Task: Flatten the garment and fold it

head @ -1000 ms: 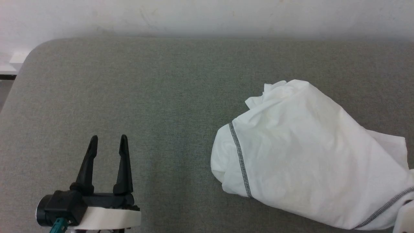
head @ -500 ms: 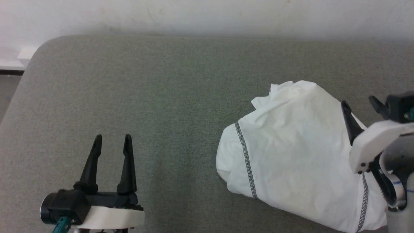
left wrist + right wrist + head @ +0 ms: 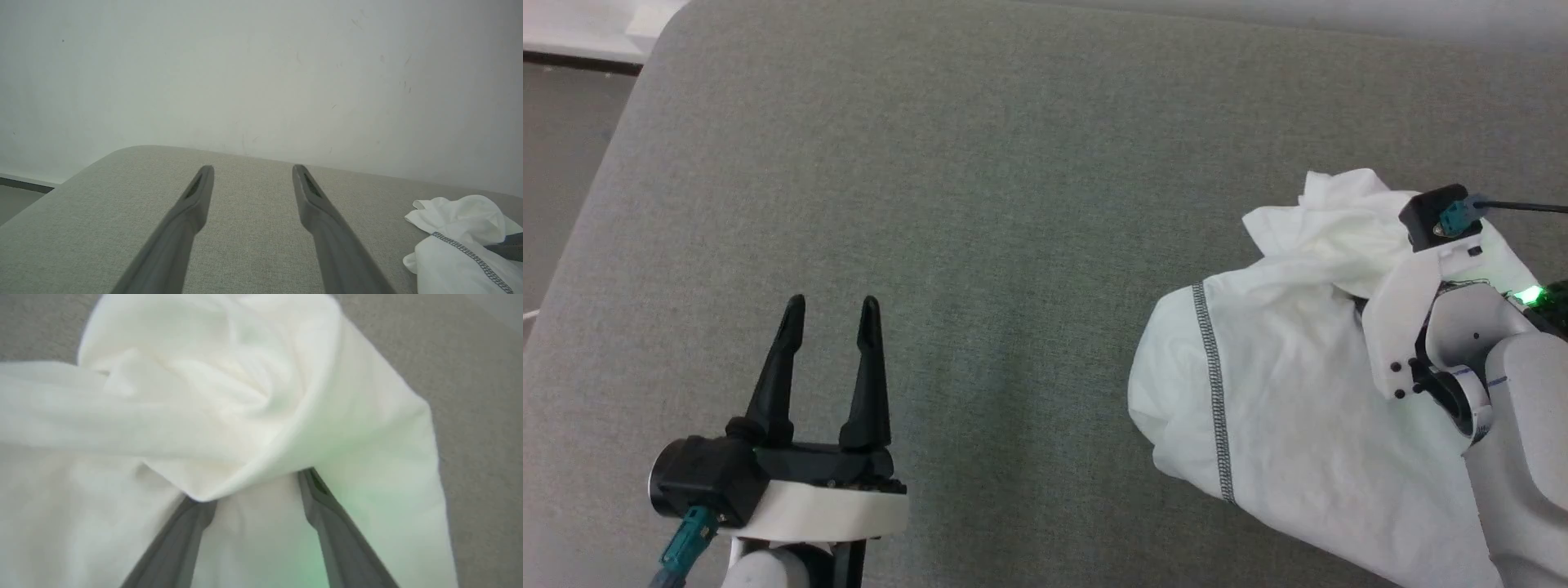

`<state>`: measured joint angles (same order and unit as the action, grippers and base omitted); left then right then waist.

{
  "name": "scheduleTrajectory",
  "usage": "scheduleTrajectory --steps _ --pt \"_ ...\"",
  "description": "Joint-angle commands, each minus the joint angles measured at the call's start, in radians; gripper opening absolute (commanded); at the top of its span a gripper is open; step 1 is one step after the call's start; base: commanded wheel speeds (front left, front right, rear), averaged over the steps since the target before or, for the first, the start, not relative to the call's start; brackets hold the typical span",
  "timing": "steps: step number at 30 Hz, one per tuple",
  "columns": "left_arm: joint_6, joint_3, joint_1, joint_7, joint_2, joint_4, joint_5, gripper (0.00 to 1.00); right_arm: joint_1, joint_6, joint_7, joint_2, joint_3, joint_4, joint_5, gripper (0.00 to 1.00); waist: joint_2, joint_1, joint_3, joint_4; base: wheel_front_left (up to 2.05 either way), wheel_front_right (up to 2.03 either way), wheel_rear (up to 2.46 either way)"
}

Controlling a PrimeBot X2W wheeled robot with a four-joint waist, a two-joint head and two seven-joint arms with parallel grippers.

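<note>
The garment [image 3: 1282,408] is a white crumpled heap with a dark zigzag seam, lying on the right side of the grey padded surface. My right gripper's white housing [image 3: 1405,318] hangs over the heap's far part, fingers pointing down into the cloth and hidden. In the right wrist view the right gripper [image 3: 253,488] stands open, its dark fingers [image 3: 327,522] spread wide on the garment [image 3: 229,396], and a rolled fold covers the left tip. My left gripper [image 3: 833,304] is open and empty at the lower left, far from the cloth. The left wrist view shows the left gripper [image 3: 252,169] above bare surface, with the garment [image 3: 453,241] at the right.
The grey padded surface [image 3: 1013,204] has a rounded far-left corner, with floor [image 3: 556,163] beyond its left edge. A white wall [image 3: 245,61] stands behind it. A black cable [image 3: 1527,207] runs from the right wrist.
The head camera has tilted down. My right arm has come in from the lower right, its jaws have opened, and it now points down onto the garment's far part. The left gripper stays put.
</note>
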<state>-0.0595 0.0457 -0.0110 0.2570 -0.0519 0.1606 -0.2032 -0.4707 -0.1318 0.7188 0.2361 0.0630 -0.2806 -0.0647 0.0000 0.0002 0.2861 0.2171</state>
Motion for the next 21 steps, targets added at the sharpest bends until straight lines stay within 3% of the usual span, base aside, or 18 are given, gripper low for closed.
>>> scheduleTrajectory --steps 1,2,11,17,21 --pt "0.005 0.005 -0.019 0.005 0.002 -0.005 -0.009 1.00 -0.020 0.001 0.012 0.002 0.008 -0.031 -0.008 0.32 0.0000 -0.0002 0.049 0.052 0.00 0.00 0.00" --pt "0.007 0.007 -0.021 0.005 0.002 -0.006 -0.010 1.00 -0.026 0.001 0.012 0.007 0.016 -0.043 -0.007 0.00 0.0000 -0.0002 0.049 0.054 0.00 0.00 0.00" --pt "0.015 0.020 -0.023 0.005 0.002 -0.020 -0.011 1.00 -0.139 0.001 -0.082 0.037 0.096 -0.028 -0.020 0.00 0.0000 -0.0002 0.007 0.063 0.00 0.00 0.00" --pt "0.018 0.038 -0.031 0.005 0.002 -0.020 -0.022 1.00 -0.357 0.001 -0.112 0.069 0.216 0.010 -0.026 0.00 0.0000 -0.0002 0.014 0.093 0.00 0.00 0.00" --pt "0.017 0.060 -0.049 0.005 0.002 -0.031 -0.036 1.00 -0.511 0.001 -0.148 0.072 0.280 -0.044 -0.011 0.00 0.0000 -0.0002 0.040 0.136 0.00 0.00 0.00"
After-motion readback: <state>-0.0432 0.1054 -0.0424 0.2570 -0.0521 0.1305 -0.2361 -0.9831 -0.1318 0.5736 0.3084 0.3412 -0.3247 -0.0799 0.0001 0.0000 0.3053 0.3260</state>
